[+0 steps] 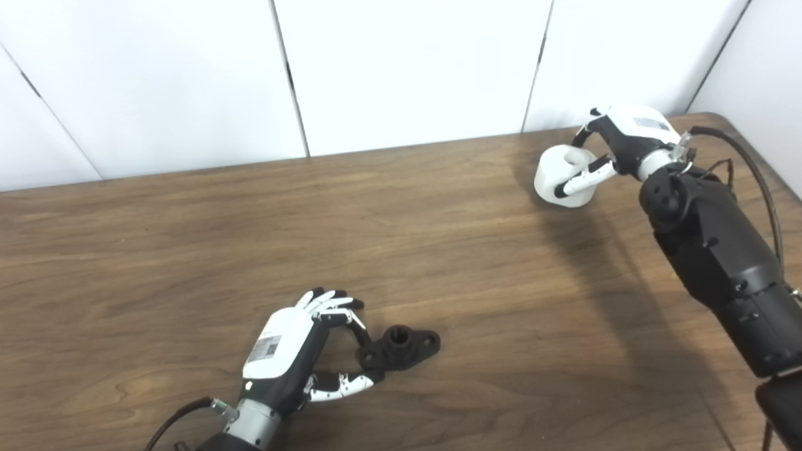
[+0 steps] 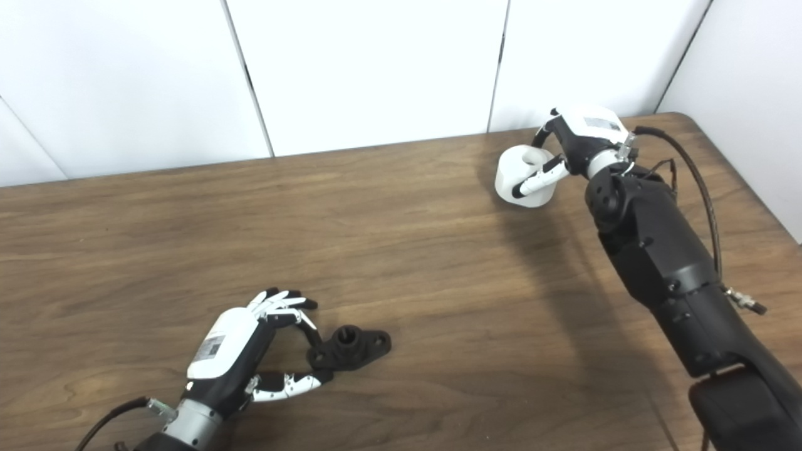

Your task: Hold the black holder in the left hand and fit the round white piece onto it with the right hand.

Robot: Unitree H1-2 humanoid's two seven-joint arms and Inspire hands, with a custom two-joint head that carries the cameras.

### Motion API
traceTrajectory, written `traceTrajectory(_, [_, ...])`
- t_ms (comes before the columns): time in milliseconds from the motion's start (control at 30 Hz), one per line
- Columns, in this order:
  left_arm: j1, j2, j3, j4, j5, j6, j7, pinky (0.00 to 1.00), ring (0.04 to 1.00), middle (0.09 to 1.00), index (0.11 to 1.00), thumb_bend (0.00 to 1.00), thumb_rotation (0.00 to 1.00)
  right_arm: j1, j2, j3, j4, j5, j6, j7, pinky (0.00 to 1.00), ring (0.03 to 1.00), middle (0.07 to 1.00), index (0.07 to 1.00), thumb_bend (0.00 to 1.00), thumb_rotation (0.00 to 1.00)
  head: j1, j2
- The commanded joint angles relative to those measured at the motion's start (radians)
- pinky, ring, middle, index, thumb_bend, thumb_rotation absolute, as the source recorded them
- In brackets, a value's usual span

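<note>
Start at your left hand (image 1: pixel 294 351), low on the table (image 1: pixel 188 250) near the front edge. Its fingers (image 1: pixel 329 304) curl over from above while the thumb (image 1: pixel 341 385) reaches in from below, and both tips meet the near end of the holder (image 1: pixel 401 347). That reads as a light pinch on the flange, with the holder lying flat on the wood; you have not lifted it yet. The holder looks like rigid black plastic, a flat oval base with 2 mounting holes and a raised hub in the middle. Expect it to be light and stiff, and likely to skate on the table if you only nip its edge, so take it across the flange and leave the hub clear for the fit.

The middle of the table separates the 2 parts widely.

Far right, near the back wall, your right hand (image 2: pixel 576 147) is wrapped around the white piece (image 2: pixel 517 175), fingers over its top and thumb across its side. It seems a thick, smooth ring or short cylinder, probably light but slippery, so keep the grip on the outer wall. Whether it sits on the table or is just raised, you cannot tell from here.
</note>
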Motion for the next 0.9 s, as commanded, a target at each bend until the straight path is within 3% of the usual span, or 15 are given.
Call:
traceTrajectory(0, [0.005,0.015,-0.007,-0.005,0.024,0.007,-0.022,0.97,0.885,0.807,0.484,0.52,0.06,-0.043,-0.036,-0.010,-0.016,-0.005,-0.015,-0.034,0.95,1.000,0.943,0.656,0.99,0.39,0.001,0.001])
traceTrajectory(367, [0.000,0.013,-0.007,0.000,0.023,0.008,-0.020,0.97,0.882,0.806,0.484,0.52,0.06,-0.045,-0.034,-0.011,0.003,-0.001,-0.046,-0.073,0.93,0.996,0.912,0.619,0.91,0.37,0.002,0.002])
traceTrajectory(567, [0.000,0.012,-0.009,0.001,0.022,0.009,-0.021,0.97,0.888,0.809,0.484,0.52,0.06,-0.044,-0.031,-0.015,0.006,0.010,-0.055,-0.094,0.93,0.986,0.896,0.600,0.81,0.38,0.002,0.001])
traceTrajectory(767, [0.000,0.013,-0.010,0.002,0.022,0.011,-0.024,0.98,0.889,0.809,0.484,0.52,0.06,-0.038,-0.018,-0.029,0.003,0.015,-0.066,-0.156,0.90,0.950,0.864,0.562,0.74,0.30,0.002,0.001])
traceTrajectory(800, [0.001,0.014,-0.011,0.001,0.022,0.013,-0.026,0.98,0.890,0.810,0.484,0.52,0.06,-0.037,-0.014,-0.032,0.003,0.018,-0.070,-0.171,0.88,0.933,0.851,0.519,0.61,0.21,0.002,0.001])
traceTrajectory(867, [0.001,0.014,-0.012,-0.002,0.024,0.017,-0.030,0.98,0.891,0.810,0.484,0.52,0.06,-0.035,-0.005,-0.041,0.004,0.023,-0.071,-0.200,0.87,0.925,0.844,0.497,0.55,0.17,0.002,0.004])
